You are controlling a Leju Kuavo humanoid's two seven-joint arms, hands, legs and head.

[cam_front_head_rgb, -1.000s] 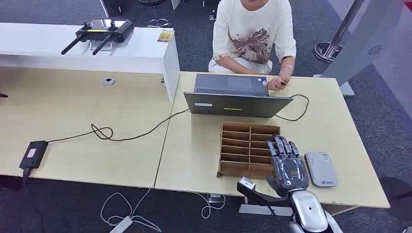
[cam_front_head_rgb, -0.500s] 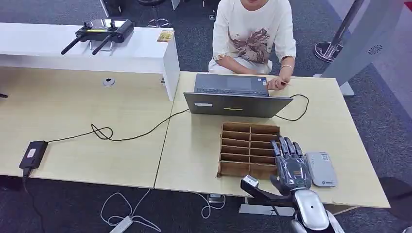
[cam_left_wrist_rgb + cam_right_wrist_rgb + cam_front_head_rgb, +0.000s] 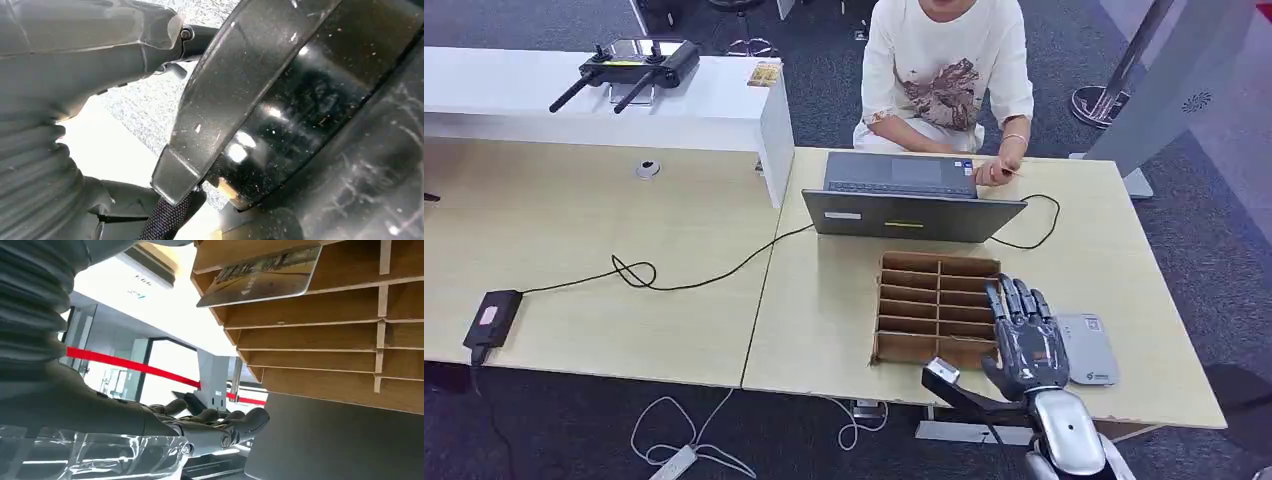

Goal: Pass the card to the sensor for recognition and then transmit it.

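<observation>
A cardboard rack of slots lies on the near right of the desk. In the right wrist view a card sticks out of one slot of the rack. My right hand hovers over the rack's right edge, its fingers stretched out and apart, holding nothing. Just right of that hand the grey sensor lies flat on the desk. My left hand hangs at my side with the thumb stretched out and nothing in it.
A person sits behind an open laptop at the desk's far side, one hand by the laptop. A black cable runs left to a power adapter. A remote controller rests on the white shelf.
My right hand has drifted a little to the right, from over the rack toward the sensor. Nothing else has moved.
</observation>
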